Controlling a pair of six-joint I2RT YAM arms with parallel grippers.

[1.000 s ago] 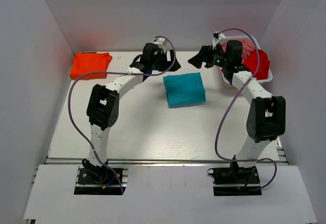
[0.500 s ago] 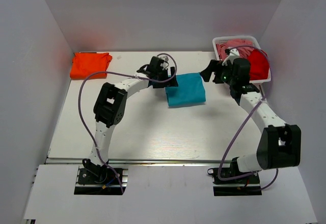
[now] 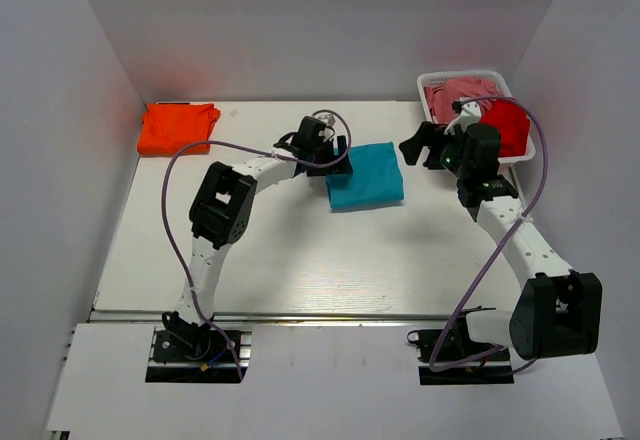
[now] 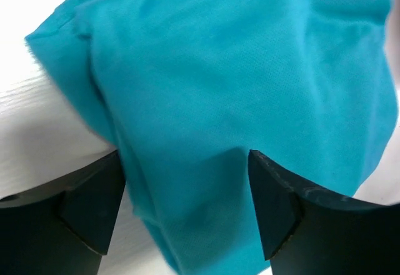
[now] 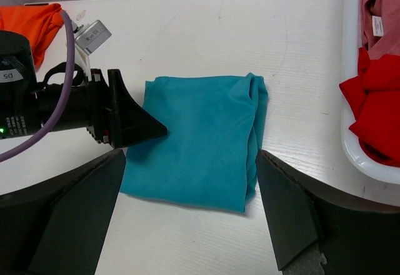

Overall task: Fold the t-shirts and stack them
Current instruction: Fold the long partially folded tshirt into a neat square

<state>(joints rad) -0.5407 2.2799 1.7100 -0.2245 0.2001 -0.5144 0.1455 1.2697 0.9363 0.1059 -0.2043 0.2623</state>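
White tabletop carries our folded teal t-shirt near the basket. Our left gripper straddles the shirt's edge farthest from the basket, jaws apart. Our right gripper hovers between shirt and basket, jaws also apart. We should bite deep and catch every layer before lifting. The shirt's long axis runs toward the basket, slightly skewed.

From the left wrist, the teal t-shirt runs off frame at 12, 3 and 6 o'clock, its near edge hidden behind the fingers of the left gripper. From the right wrist, the orange t-shirt is cropped at 10 o'clock and partly covered by the left arm; the basket, red t-shirt and pink t-shirt are cut off at 3 o'clock.
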